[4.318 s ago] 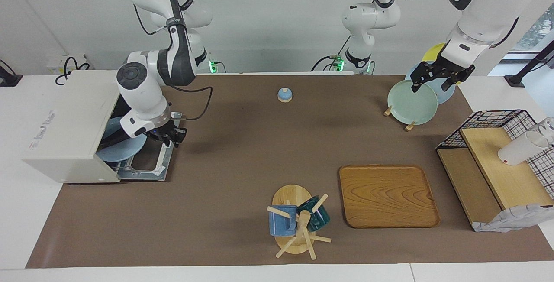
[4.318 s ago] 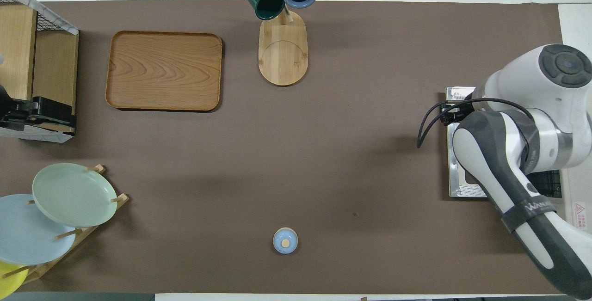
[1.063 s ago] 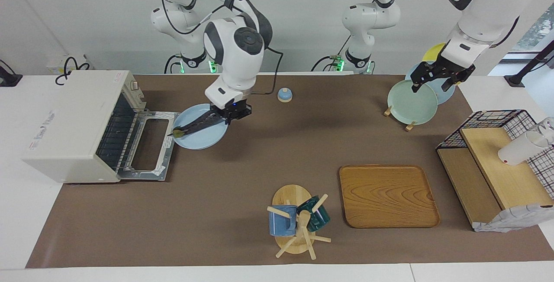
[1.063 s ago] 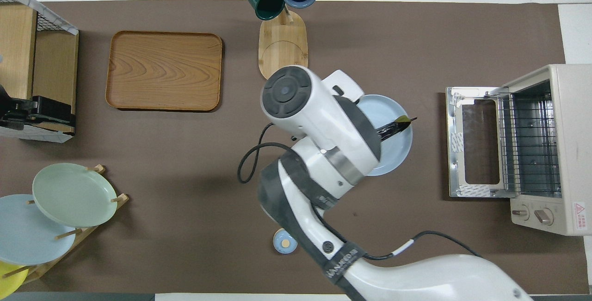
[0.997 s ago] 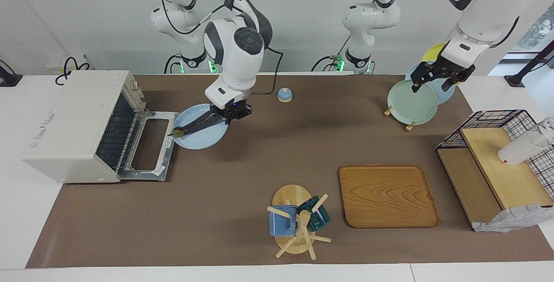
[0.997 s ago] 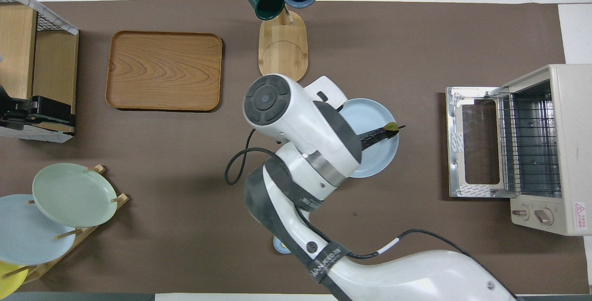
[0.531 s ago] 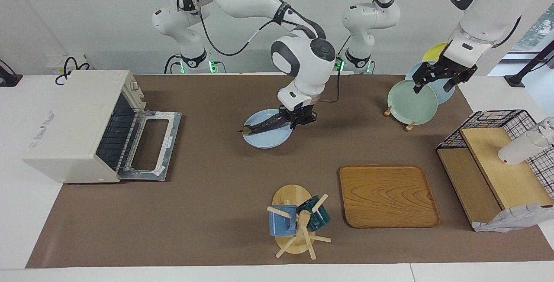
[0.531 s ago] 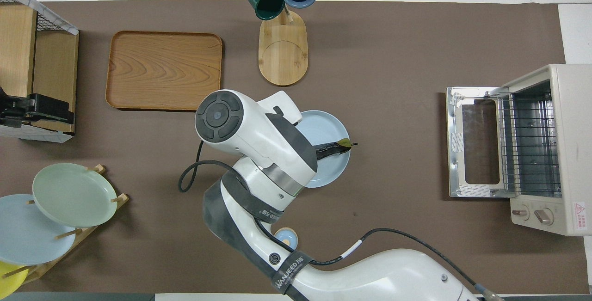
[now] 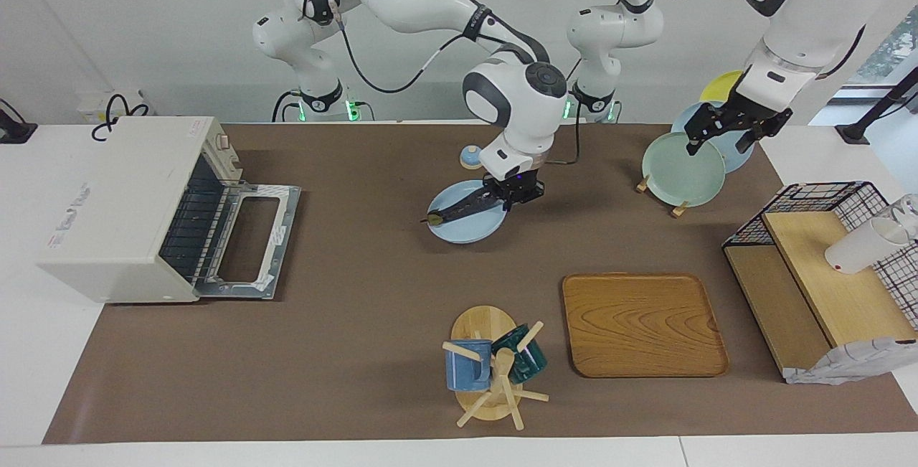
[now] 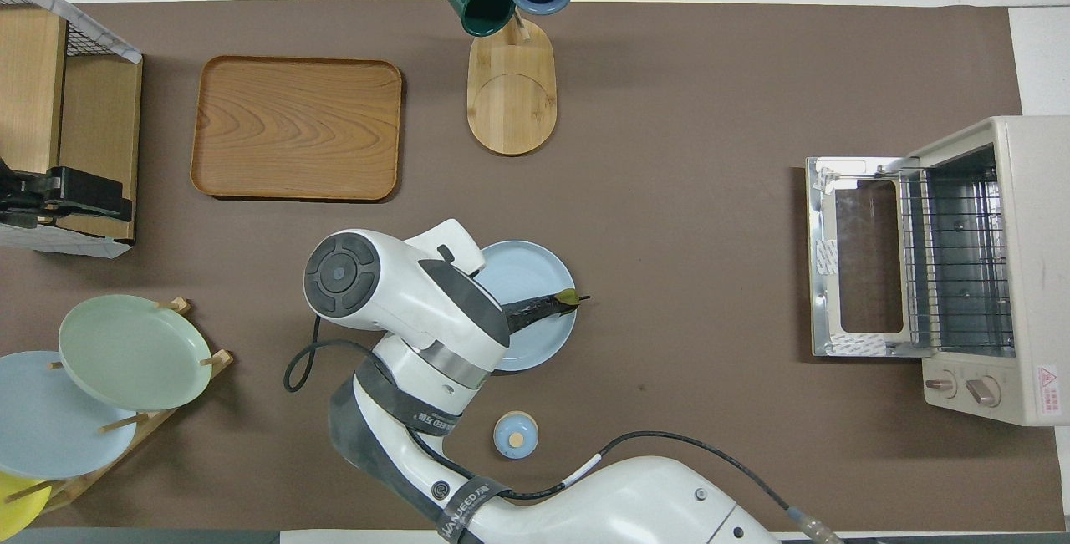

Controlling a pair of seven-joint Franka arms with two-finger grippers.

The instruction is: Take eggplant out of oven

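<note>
Two arms work over the brown-covered table (image 9: 358, 323), and we read clock directions from the facing view. At nine o'clock stands the off-white oven (image 9: 115, 209), its door (image 9: 247, 237) folded down flat onto the table and its wire rack bare. The wire-and-wood shelf (image 9: 810, 266) sits at three o'clock and the wooden tray (image 9: 642, 323) at about four. At six o'clock is the mug stand (image 9: 488, 374), carrying a blue mug and a dark green one. Up at one o'clock, a rack holds a green plate (image 9: 681, 169) with other plates stacked at its two o'clock side. The left gripper (image 9: 739, 126) hangs in the air over that end of the table, its jaws spread and holding nothing. The right gripper (image 9: 513, 193) is over the middle of the table, just toward twelve from the centre. Its jaws are clenched on the two o'clock rim of the light blue plate (image 9: 470, 227). We cannot tell whether the plate touches the table. The eggplant (image 9: 462, 210) is out of the oven and well apart from it. It lies across that plate, its greenish stem tip pointing to eight o'clock and just past the rim. A small blue dome (image 9: 470, 158) sits at the plate's twelve o'clock.
</note>
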